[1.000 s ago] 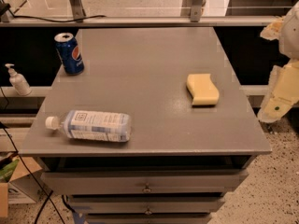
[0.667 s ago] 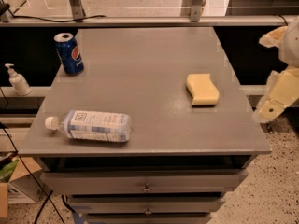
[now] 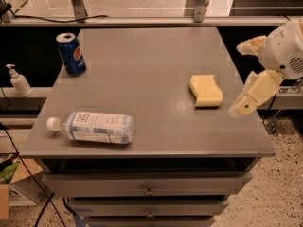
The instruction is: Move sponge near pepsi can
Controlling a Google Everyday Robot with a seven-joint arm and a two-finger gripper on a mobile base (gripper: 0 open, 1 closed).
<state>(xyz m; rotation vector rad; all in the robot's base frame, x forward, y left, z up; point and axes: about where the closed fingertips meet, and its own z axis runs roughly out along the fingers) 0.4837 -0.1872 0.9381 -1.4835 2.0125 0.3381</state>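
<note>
The sponge (image 3: 206, 90) lies on the grey table (image 3: 142, 79), its long axis running front to back. The pepsi can (image 3: 71, 53) stands well apart from the sponge, to its left and further back. The gripper (image 3: 238, 78) hangs just right of the sponge, past the table edge, its fingers spread and empty, so the reach likely goes leftward.

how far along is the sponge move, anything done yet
Nothing looks done: the sponge lies on the right side of the gray table, far from the pepsi can at the back left corner. In hand: the gripper hangs open off the table's right edge, beside the sponge, not touching it. Left: grasp it, carry it across, set it by the can.
</note>
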